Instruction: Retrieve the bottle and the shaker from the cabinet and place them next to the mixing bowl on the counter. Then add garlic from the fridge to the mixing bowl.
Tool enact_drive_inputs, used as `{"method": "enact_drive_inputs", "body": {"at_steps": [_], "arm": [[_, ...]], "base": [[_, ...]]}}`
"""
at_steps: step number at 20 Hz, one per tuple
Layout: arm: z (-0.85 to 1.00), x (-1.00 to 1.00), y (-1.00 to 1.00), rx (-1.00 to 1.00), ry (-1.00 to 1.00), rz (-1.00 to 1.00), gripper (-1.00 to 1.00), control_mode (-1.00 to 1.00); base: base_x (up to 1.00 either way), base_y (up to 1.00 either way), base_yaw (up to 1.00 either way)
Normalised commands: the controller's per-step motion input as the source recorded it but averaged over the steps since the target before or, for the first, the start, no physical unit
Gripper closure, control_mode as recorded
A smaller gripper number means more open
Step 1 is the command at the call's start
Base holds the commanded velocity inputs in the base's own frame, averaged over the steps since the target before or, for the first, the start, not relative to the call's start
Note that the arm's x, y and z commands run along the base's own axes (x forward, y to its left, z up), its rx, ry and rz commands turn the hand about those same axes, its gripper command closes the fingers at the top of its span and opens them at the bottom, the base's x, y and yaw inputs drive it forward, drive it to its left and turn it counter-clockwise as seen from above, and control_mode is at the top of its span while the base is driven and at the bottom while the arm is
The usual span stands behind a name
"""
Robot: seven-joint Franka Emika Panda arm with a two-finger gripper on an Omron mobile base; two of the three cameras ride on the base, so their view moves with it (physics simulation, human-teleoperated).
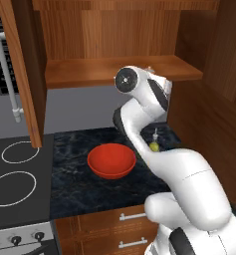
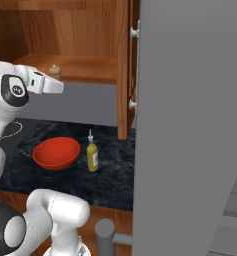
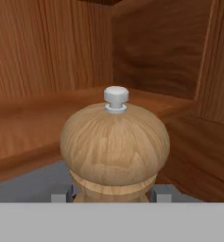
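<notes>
Your arm rises from the base, bends at the elbow over the counter [image 1: 79,184], and reaches its hand up to the open cabinet's lower shelf [image 1: 89,72]. In the right base view the hand stretches level toward 3 o'clock, its end meeting the shaker [image 2: 54,70] at the shelf's front edge.

From the hand camera, you see the gripper [image 3: 112,196] with one finger tip at each side of the shaker's neck, at about 8 and 4 o'clock of the wooden dome. The tips sit tight against the wood, so the gripper looks closed around the shaker, though the contact itself is mostly hidden by the dome.

The shaker is a pale wooden mill with a rounded, grained head and a small white knob on top, standing upright. Behind it lie the shelf boards and the cabinet's back corner.

Down on the dark marbled counter, the red mixing bowl [image 2: 56,153] sits open side up. The bottle [image 2: 92,154], yellow-green with a thin white spout, stands upright just beside the bowl at its 3 o'clock in the right base view, apart from the rim.

The stove [image 1: 15,174] lies at 9 o'clock of the bowl in the left base view.
</notes>
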Motion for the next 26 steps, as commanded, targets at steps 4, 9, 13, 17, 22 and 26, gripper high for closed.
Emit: {"method": "enact_drive_inputs", "body": {"at_steps": [4, 9, 13, 17, 22, 26], "arm": [[-0.39, -0.95, 0.0, 0.0, 0.0, -0.35, 1.0, -1.0], [-0.63, -0.77, -0.01, 0.0, 0.01, -0.31, 1.0, -1.0], [-0.78, -0.52, -0.08, 0.0, 0.05, -0.27, 1.0, -1.0], [-0.9, -0.39, -0.2, 0.0, 0.07, -0.23, 1.0, -1.0], [-0.94, -0.25, -0.2, -0.03, 0.1, -0.21, 1.0, -1.0], [-0.94, -0.11, -0.17, -0.03, 0.12, -0.21, 1.0, -1.0]], "base": [[0.0, 0.0, 0.0], [0.0, 0.0, 0.0], [0.0, 0.0, 0.0], [0.0, 0.0, 0.0], [0.0, 0.0, 0.0], [0.0, 0.0, 0.0]]}}
